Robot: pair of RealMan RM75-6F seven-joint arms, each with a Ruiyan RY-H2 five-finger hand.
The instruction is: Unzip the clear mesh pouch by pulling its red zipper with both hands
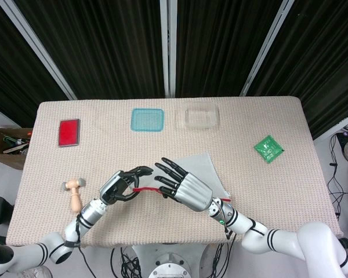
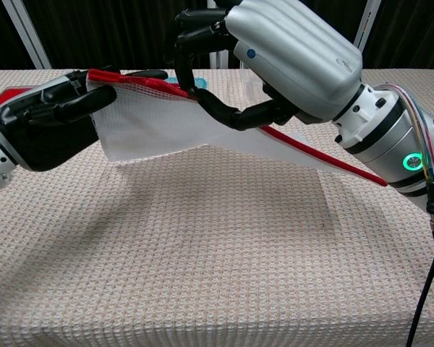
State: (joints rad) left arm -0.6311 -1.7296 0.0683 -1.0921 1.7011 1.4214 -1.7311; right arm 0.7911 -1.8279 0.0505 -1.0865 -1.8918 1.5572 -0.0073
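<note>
Lifted off the surface (image 2: 202, 275), the clear mesh pouch (image 2: 159, 123) hangs between both hands: left hand (image 2: 47, 119) grips its corner, right hand (image 2: 275, 58) pinches the red zipper (image 2: 141, 83).

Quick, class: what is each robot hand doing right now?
Left hand: holds the mesh pouch by its red-edged corner.
Right hand: fingers pinch the red zipper.

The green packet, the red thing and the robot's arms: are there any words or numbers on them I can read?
None can be read.
green packet: it may carry print, but it is too small and blurred to read.
red tray: plain, no text visible.
right hand: only a small blue dot on its back, no letters.
right arm's wrist: a glowing green ring, not a word.
clear mesh pouch: no label visible.
</note>
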